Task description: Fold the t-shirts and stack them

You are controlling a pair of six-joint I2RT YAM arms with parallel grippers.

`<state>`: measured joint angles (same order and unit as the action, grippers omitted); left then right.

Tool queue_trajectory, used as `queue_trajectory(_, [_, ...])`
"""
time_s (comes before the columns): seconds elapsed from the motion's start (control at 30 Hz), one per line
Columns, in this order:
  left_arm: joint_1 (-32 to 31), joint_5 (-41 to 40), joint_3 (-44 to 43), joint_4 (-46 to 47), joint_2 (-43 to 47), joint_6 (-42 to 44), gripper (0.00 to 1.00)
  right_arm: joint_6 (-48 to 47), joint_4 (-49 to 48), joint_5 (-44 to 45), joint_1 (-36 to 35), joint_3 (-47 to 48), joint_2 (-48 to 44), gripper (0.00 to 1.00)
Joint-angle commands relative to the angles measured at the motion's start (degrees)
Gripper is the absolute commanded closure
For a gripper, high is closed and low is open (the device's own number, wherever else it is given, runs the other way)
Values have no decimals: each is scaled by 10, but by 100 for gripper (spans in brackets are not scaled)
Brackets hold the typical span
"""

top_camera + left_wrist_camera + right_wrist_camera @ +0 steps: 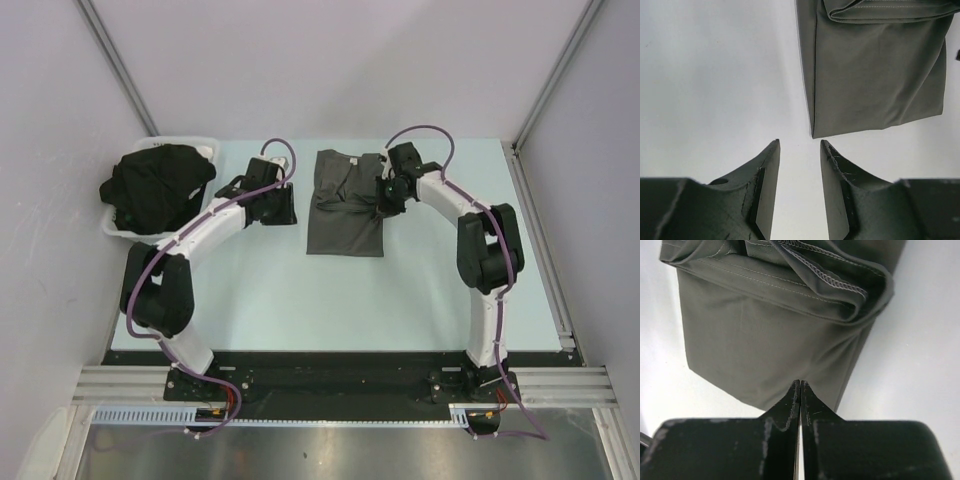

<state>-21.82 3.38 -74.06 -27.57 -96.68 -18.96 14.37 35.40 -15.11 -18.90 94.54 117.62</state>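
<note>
While the right end effector [800,385], shut and seemingly empty, overhangs the right edge of the grey t-shirt [345,215], the left end effector [800,147] hangs half-open.

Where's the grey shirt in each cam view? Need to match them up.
Top external: grey shirt sits just above picture centre.
Left wrist: upper right, its corner just above the left gripper.
Right wrist: upper half, left of centre, running off the top edge.
Shared landmark: the bunched fold across the shirt, seen in all three views.
</note>
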Motion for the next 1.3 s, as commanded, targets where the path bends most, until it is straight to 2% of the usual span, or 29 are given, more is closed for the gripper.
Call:
queue_trajectory(0.0, [4,1,-1,4,29,15,57,12,-32,-26,-7,33,35,100])
queue_trajectory(0.23, [4,-2,-8,-9,35,24,57,8,-42,-33,-10,76,81,100])
queue_trajectory(0.77, [4,-3,-2,-13,14,38,57,-14,-9,-29,12,237,191,100])
queue_trajectory(1.07, [5,0,7,-6,10,39,57,-37,-5,-5,25,268,168,100])
queue_trajectory(1.27, [4,8,17,0,22,34,57,-32,17,-19,27,280,147,100])
